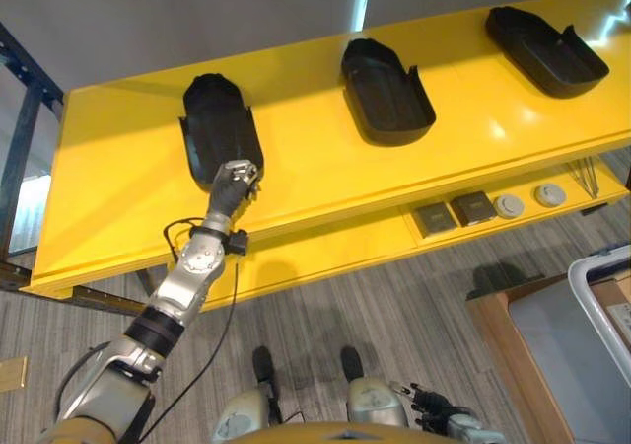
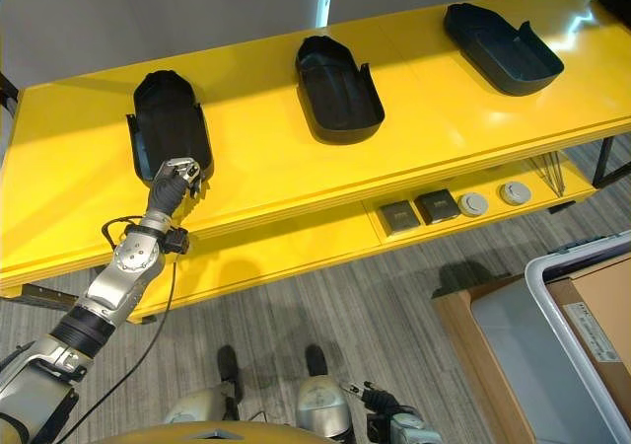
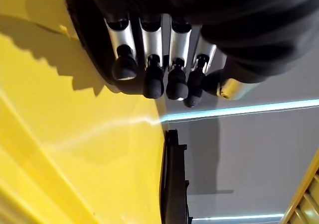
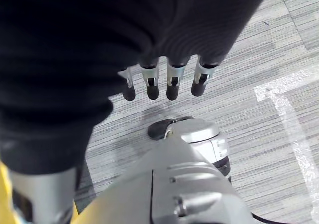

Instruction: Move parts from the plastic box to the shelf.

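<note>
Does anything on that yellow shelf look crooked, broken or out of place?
Nothing stands out. Four black parts lie spaced along the yellow shelf, none visibly damaged. The left hand is at the near end of the leftmost part.

The left arm reaches up from the lower left of the frame, its left hand [image 1: 233,180] with fingers [image 3: 152,79] curled. The right hand [image 4: 164,84] hangs low, fingers relaxed, holding nothing.

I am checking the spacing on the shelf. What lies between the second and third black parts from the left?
Only bare yellow shelf lies between the second and third parts, as the right eye view shows.
</note>
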Controlling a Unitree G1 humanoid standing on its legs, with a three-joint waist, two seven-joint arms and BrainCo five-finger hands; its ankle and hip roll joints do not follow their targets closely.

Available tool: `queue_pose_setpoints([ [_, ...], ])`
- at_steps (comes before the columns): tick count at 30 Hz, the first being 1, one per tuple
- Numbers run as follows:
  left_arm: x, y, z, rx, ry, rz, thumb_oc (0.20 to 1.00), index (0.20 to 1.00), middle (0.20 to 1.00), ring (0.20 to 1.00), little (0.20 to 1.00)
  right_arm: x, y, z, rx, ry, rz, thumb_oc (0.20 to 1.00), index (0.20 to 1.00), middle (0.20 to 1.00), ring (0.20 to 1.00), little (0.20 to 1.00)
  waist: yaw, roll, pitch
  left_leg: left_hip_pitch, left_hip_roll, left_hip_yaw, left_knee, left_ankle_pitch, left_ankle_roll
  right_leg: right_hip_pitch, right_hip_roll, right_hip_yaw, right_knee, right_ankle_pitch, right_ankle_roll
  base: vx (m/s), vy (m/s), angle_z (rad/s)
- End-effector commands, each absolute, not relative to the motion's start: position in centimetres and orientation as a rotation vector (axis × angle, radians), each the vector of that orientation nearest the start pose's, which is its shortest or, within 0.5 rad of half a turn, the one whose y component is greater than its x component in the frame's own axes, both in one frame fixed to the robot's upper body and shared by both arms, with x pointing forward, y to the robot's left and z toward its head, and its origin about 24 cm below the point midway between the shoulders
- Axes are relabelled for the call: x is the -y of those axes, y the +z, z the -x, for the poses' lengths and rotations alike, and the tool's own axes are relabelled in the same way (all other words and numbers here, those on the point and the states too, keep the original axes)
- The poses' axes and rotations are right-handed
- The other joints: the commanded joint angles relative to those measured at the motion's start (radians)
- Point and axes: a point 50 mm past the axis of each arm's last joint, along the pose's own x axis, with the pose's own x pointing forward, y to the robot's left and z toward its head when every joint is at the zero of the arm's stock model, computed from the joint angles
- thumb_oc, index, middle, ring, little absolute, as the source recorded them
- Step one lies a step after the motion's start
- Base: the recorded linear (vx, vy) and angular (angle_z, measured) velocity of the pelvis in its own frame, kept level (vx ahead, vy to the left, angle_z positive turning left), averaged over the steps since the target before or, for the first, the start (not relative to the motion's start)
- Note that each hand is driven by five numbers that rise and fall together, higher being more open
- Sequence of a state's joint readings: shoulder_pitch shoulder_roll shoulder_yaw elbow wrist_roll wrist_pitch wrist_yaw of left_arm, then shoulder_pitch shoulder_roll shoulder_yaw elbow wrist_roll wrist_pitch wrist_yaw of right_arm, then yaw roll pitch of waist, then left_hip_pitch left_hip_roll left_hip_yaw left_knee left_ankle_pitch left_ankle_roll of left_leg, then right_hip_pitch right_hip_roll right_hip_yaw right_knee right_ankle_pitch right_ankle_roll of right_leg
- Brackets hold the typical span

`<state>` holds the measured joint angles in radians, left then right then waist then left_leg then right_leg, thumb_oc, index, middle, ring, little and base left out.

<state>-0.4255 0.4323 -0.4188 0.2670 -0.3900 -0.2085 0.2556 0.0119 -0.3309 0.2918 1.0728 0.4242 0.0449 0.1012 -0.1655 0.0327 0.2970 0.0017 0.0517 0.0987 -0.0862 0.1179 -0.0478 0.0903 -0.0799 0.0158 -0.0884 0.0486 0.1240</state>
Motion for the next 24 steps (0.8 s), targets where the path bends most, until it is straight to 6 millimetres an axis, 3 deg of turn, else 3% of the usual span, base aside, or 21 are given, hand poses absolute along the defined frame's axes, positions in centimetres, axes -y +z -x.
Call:
queue_pose_setpoints([
  [1, -15.5, 10.7, -32.0, 0.292, -0.089, -0.114, 0.2, 0.2, 0.2, 0.2, 0.2, 23.5, -15.3, -10.1, -1.168, -0.022, 0.031, 1.0, 1.0, 1.0, 1.0, 1.0, 0.013, -0.03, -0.006, 0.065, -0.028, 0.007, -0.001, -0.16, 0.043, -0.032, 0.038, -0.008, 0.021, -0.034, -0.046, 0.0, 0.0, 0.0],
  [8, -17.3, 10.5, -29.5, 0.347, -0.001, -0.156, 0.2, 0.2, 0.2, 0.2, 0.2, 23.6, -15.5, -9.5, -1.19, -0.063, 0.004, 1.0, 1.0, 1.0, 1.0, 1.0, 0.058, -0.03, -0.064, 0.092, -0.031, -0.008, -0.001, -0.166, 0.04, 0.011, 0.034, -0.045, 0.012, -0.045, -0.05, -0.05, 0.004, 0.09],
  [9, -17.5, 10.4, -29.3, 0.359, 0.023, -0.156, 0.373, 0.373, 0.373, 0.373, 0.373, 23.7, -15.5, -9.5, -1.195, -0.066, 0.006, 1.0, 1.0, 1.0, 1.0, 1.0, 0.062, -0.03, -0.069, 0.095, -0.033, -0.01, -0.001, -0.167, 0.041, 0.015, 0.034, -0.047, 0.011, -0.046, -0.05, -0.11, 0.025, 0.08],
  [10, -19.0, 9.0, -28.2, 0.337, 0.116, -0.247, 1.0, 1.0, 1.0, 1.0, 1.0, 24.0, -15.6, -9.5, -1.209, -0.092, -0.004, 1.0, 1.0, 1.0, 1.0, 1.0, 0.088, -0.032, -0.095, 0.113, -0.037, -0.018, -0.001, -0.168, 0.045, 0.035, 0.034, -0.06, 0.013, -0.049, -0.054, -0.13, 0.028, 0.08],
  [13, -20.0, 7.4, -27.7, 0.272, 0.172, -0.358, 1.0, 1.0, 1.0, 1.0, 1.0, 24.1, -15.5, -9.9, -1.218, -0.122, -0.028, 1.0, 1.0, 1.0, 1.0, 1.0, 0.104, -0.037, -0.107, 0.127, -0.04, -0.026, -0.001, -0.169, 0.048, 0.048, 0.035, -0.067, 0.018, -0.052, -0.056, -0.06, 0.005, 0.18],
  [14, -20.8, 5.6, -27.3, 0.177, 0.203, -0.356, 1.0, 1.0, 1.0, 1.0, 1.0, 24.0, -15.5, -10.1, -1.226, -0.145, -0.059, 1.0, 1.0, 1.0, 1.0, 1.0, 0.114, -0.041, -0.116, 0.136, -0.044, -0.031, -0.001, -0.171, 0.05, 0.055, 0.037, -0.069, 0.024, -0.055, -0.057, -0.03, -0.013, 0.19],
  [15, -21.9, 2.6, -26.2, 0.018, 0.258, -0.339, 1.0, 1.0, 1.0, 1.0, 1.0, 23.9, -15.5, -10.7, -1.227, -0.18, -0.111, 1.0, 1.0, 1.0, 1.0, 1.0, 0.13, -0.044, -0.125, 0.146, -0.047, -0.04, 0.004, -0.177, 0.056, 0.065, 0.041, -0.075, 0.033, -0.067, -0.064, -0.02, -0.013, 0.12],
  [17, -22.6, -0.6, -24.5, -0.121, 0.285, -0.337, 1.0, 1.0, 1.0, 1.0, 1.0, 23.7, -15.5, -10.9, -1.246, -0.172, -0.122, 1.0, 1.0, 1.0, 1.0, 1.0, 0.142, -0.046, -0.129, 0.153, -0.049, -0.049, 0.011, -0.182, 0.06, 0.07, 0.044, -0.078, 0.047, -0.077, -0.069, -0.03, -0.008, 0.11],
  [18, -22.6, -1.0, -24.3, -0.136, 0.289, -0.336, 1.0, 1.0, 1.0, 1.0, 1.0, 23.7, -15.5, -10.9, -1.247, -0.171, -0.121, 1.0, 1.0, 1.0, 1.0, 1.0, 0.143, -0.046, -0.129, 0.153, -0.049, -0.05, 0.012, -0.182, 0.06, 0.07, 0.045, -0.078, 0.048, -0.078, -0.069, -0.03, -0.006, 0.16],
  [19, -23.0, -3.5, -22.8, -0.261, 0.309, -0.36, 1.0, 1.0, 1.0, 1.0, 1.0, 23.4, -15.6, -10.8, -1.27, -0.144, -0.107, 1.0, 1.0, 1.0, 1.0, 1.0, 0.151, -0.047, -0.129, 0.156, -0.051, -0.058, 0.015, -0.184, 0.062, 0.072, 0.046, -0.082, 0.055, -0.084, -0.071, -0.04, -0.003, 0.16],
  [20, -23.4, -7.6, -19.7, -0.484, 0.315, -0.362, 1.0, 1.0, 1.0, 1.0, 1.0, 22.7, -15.9, -10.4, -1.308, -0.082, -0.075, 1.0, 1.0, 1.0, 1.0, 1.0, 0.161, -0.047, -0.129, 0.161, -0.054, -0.068, 0.016, -0.187, 0.066, 0.079, 0.048, -0.089, 0.06, -0.09, -0.074, -0.03, -0.002, 0.14],
  [22, -23.5, -9.6, -17.8, -0.603, 0.337, -0.337, 1.0, 1.0, 1.0, 1.0, 1.0, 22.3, -16.1, -10.2, -1.326, -0.056, -0.065, 1.0, 1.0, 1.0, 1.0, 1.0, 0.163, -0.046, -0.13, 0.163, -0.056, -0.073, 0.015, -0.186, 0.067, 0.082, 0.049, -0.091, 0.06, -0.092, -0.074, -0.01, 0.027, 0.15],
  [24, -24.2, -12.5, -14.2, -0.775, 0.383, -0.282, 1.0, 1.0, 1.0, 1.0, 1.0, 21.9, -16.3, -9.5, -1.376, -0.025, -0.068, 1.0, 1.0, 1.0, 1.0, 1.0, 0.16, -0.04, -0.135, 0.17, -0.058, -0.072, 0.012, -0.186, 0.066, 0.088, 0.047, -0.095, 0.059, -0.094, -0.072, 0.02, 0.089, 0.09],
])
